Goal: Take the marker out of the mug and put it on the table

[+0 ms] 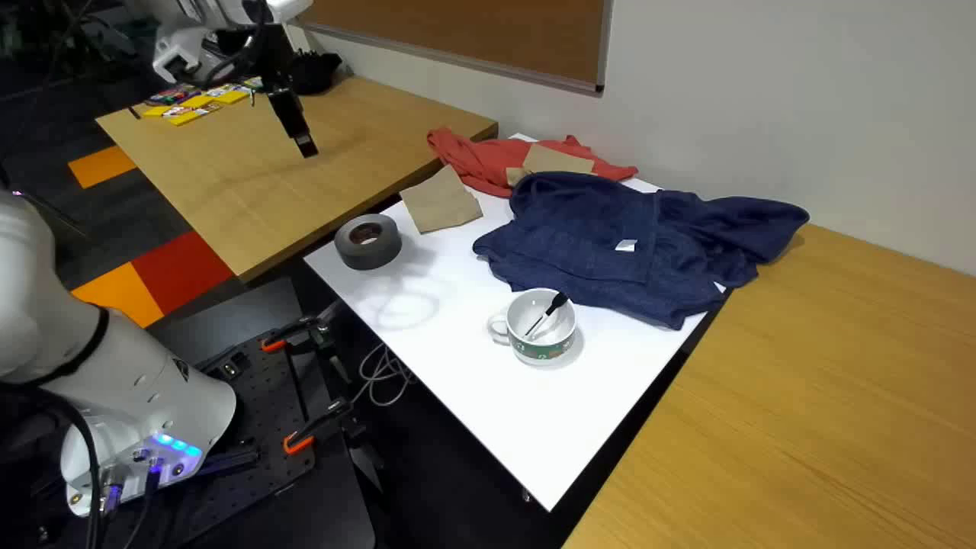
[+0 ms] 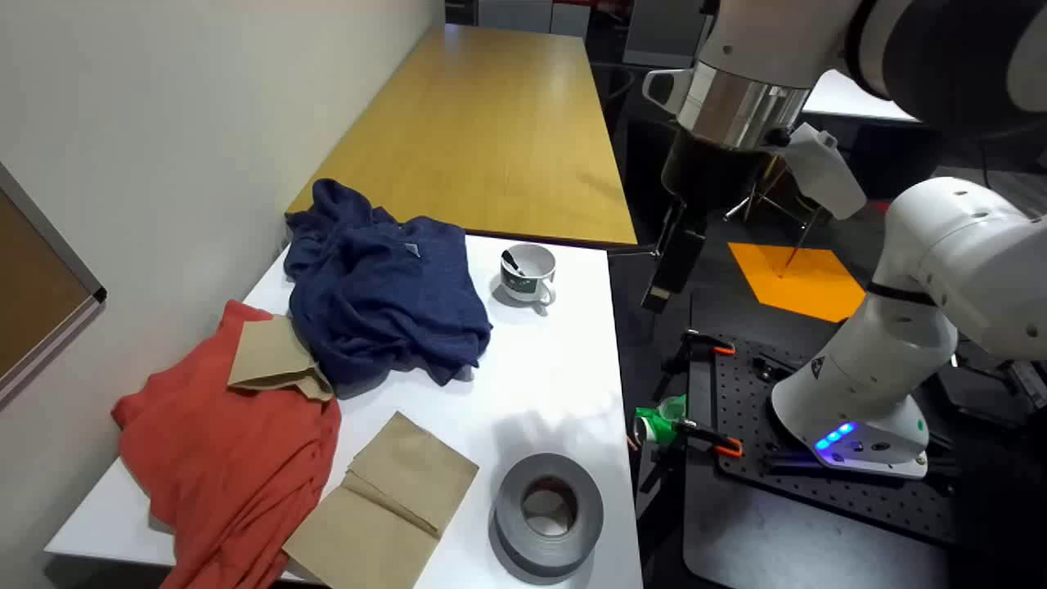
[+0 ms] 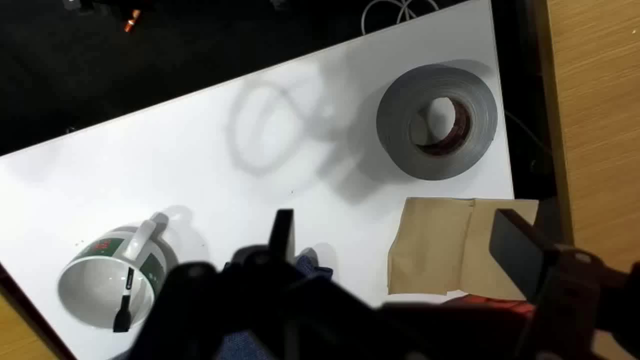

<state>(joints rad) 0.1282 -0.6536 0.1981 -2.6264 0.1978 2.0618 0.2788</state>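
Note:
The white mug [image 1: 545, 351] with a green band stands upright on the white table [image 1: 473, 389]. It also shows in an exterior view [image 2: 519, 285] and at lower left in the wrist view [image 3: 92, 292]. The marker [image 1: 546, 314] leans inside the mug, its black end at the rim; it also shows in an exterior view [image 2: 512, 262] and the wrist view [image 3: 124, 302]. My gripper [image 3: 400, 240] is open and empty, raised high above the table and well apart from the mug. In both exterior views its fingers [image 1: 305, 145] [image 2: 657, 299] point downward.
A grey tape roll [image 3: 436, 165] and brown paper [image 3: 430, 245] lie at one table end. A navy cloth [image 1: 587, 236] lies close beside the mug. A red cloth [image 2: 237, 458] lies along the wall. Wooden tables [image 1: 823, 396] adjoin both ends.

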